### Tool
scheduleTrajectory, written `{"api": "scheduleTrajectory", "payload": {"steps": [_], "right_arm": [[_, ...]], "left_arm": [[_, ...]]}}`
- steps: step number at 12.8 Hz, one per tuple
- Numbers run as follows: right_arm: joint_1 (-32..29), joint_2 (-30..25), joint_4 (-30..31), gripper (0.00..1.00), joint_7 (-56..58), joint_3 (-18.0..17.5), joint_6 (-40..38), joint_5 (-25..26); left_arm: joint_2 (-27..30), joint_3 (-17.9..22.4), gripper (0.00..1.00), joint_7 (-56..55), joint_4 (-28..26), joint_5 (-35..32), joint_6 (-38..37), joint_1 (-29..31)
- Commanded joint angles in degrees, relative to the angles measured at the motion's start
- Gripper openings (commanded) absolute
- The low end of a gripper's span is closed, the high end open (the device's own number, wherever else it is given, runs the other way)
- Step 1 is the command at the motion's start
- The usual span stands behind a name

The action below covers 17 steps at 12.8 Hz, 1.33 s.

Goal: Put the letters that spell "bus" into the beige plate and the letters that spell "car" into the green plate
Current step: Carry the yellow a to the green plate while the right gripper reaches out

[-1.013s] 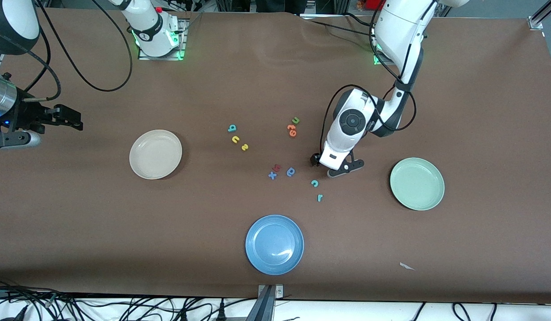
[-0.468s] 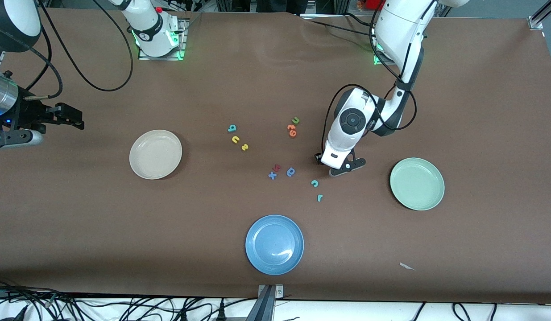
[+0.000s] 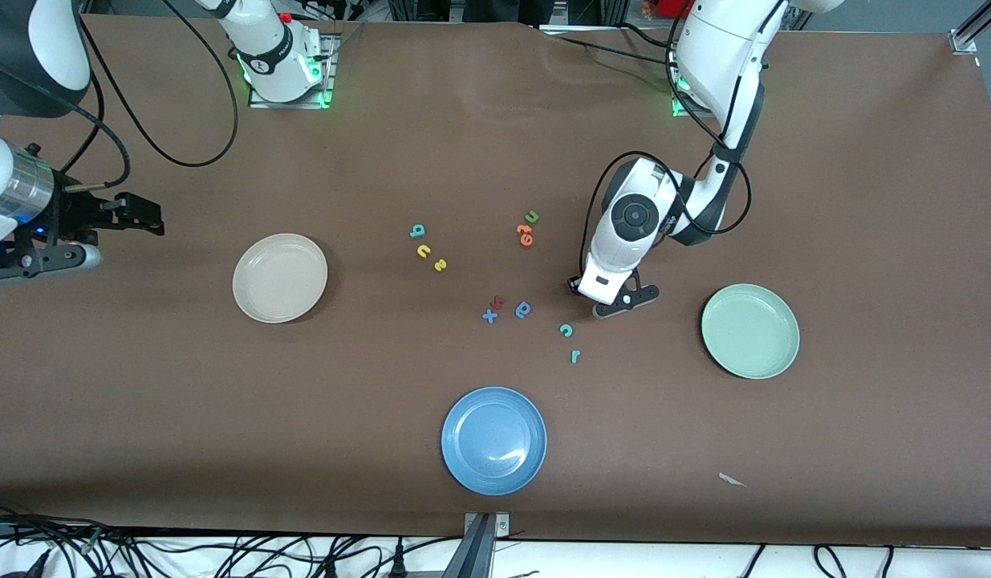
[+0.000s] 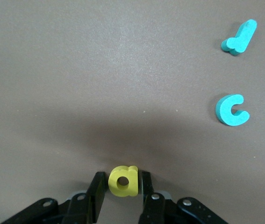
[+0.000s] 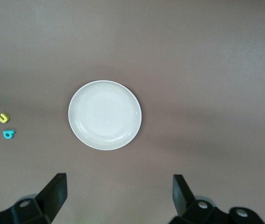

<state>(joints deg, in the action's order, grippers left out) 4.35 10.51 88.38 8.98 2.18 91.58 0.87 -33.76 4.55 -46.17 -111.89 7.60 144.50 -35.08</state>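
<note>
Pinching the yellow a (image 4: pixel 123 181) between its two fingers (image 4: pixel 96 196), the left claw (image 3: pixel 601 299) sits low at the brown tabletop (image 3: pixel 864 201), between the blue a-like letter (image 3: pixel 523 309) and the green plate (image 3: pixel 750 331). Just nearer to the front camera than that claw lie the teal c (image 3: pixel 566 329) and, nearer again, the teal r (image 3: pixel 575 356), both flat on the cloth and apart from each other. The green plate holds no letters. Toward the right arm's end, the teal b (image 3: pixel 417 231), yellow u (image 3: pixel 423 251) and yellow s (image 3: pixel 440 265) lie in a short slanting row, well apart from the beige plate (image 3: pixel 280 278), which also holds no letters. The right claw (image 5: pixel 118 196) hangs spread wide in the air near the beige plate at the right arm's end of the tabletop, gripping nothing. The blue plate (image 3: pixel 493 440) sits nearest the front camera.
</note>
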Motion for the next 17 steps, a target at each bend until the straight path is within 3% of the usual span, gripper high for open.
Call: {"api": "scheduleTrajectory", "payload": {"steps": [1,3,9,12,17], "right_arm": [[1.0,0.6,0.6,1.00,-0.6,-0.8,3.0,-1.8],[1.0,2.2,1.3,1.00,-4.9,-1.6,4.7,-4.8],[1.1,5.5,6.4,1.00,-16.2,-8.9,13.7,-4.8],[1.2,6.7,8.4,1.00,-15.0,-9.4,14.8,-4.6],[2.3,7.5,10.0,1.00,-21.9,-12.3,18.8,-4.7]], "left_arm": [[0.4,0.5,0.30,-1.3,-1.3,-2.3,0.6,-0.1],[0.4,0.5,0.28,-1.3,-1.3,-2.3,0.6,-0.1],[0.8,0.9,0.20,-0.7,-0.8,-2.9,0.0,1.1],[1.6,1.0,0.17,1.0,2.4,-6.2,-4.4,4.7],[3.1,1.2,0.17,25.8,9.1,-7.5,-20.0,15.9]]}}
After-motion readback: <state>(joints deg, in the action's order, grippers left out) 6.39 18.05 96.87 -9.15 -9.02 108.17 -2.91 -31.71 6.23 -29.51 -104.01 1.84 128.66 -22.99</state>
